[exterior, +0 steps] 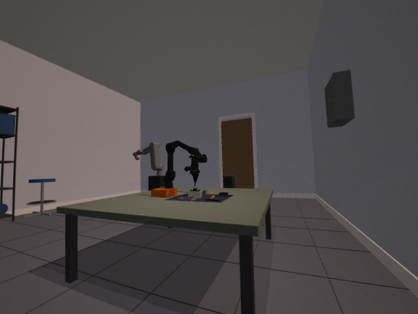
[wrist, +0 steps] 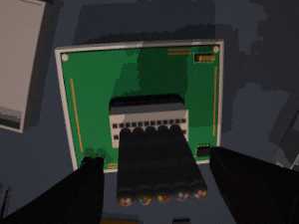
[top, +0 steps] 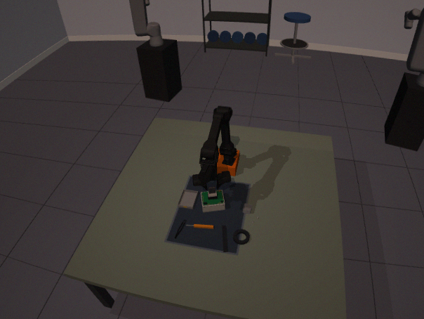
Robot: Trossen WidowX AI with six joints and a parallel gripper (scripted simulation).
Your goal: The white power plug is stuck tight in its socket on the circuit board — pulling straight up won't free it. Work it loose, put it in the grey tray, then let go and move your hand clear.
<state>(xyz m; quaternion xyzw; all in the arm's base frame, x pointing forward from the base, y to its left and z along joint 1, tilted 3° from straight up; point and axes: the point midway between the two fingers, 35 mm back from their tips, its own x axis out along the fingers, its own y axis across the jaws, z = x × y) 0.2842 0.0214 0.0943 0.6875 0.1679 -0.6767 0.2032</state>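
Table (top: 288, 267) (exterior: 162, 211) beneath everything nearby, seen in the top view with the circuit board as the clock's centre. Nearest, on the dark mat (top: 200, 239) (exterior: 221, 199): flat black strip (top: 224, 239), between five and six o'clock. At five, just off the mat's edge, a black ring (top: 241, 237) (exterior: 223, 194). Between six and seven, an orange-handled tool (top: 203, 226) (exterior: 212, 197), thin shaft pointing toward nine; between seven and eight, a slim black tool (top: 180, 229), lying slantwise.

Farther in, between three and four, a small pale block (top: 247, 209) at the mat's edge. At the centre, the circuit board (top: 207, 201) (exterior: 195, 191) (wrist: 90, 89) on its pale base. At nine, just beside it, the grey tray (top: 188, 199) (wrist: 20, 59).

White plug (top: 212, 194) (wrist: 149, 119) at the board's black socket (wrist: 147, 102), outside the tray; how deeply seated, cannot tell. Dark cable bundle (top: 211, 190) (wrist: 155, 158) leading from it. Gripper (top: 212, 186) (exterior: 194, 186) (wrist: 156, 162) released, jaws parted on either side of the bundle, grasping nothing.

Beyond, at one, the orange arm base (top: 226, 170) (exterior: 164, 192). Farthest, at twelve, a dark shelf unit (top: 236, 17) (exterior: 14, 173); at one, a blue-topped stool (top: 297, 17) (exterior: 42, 180).
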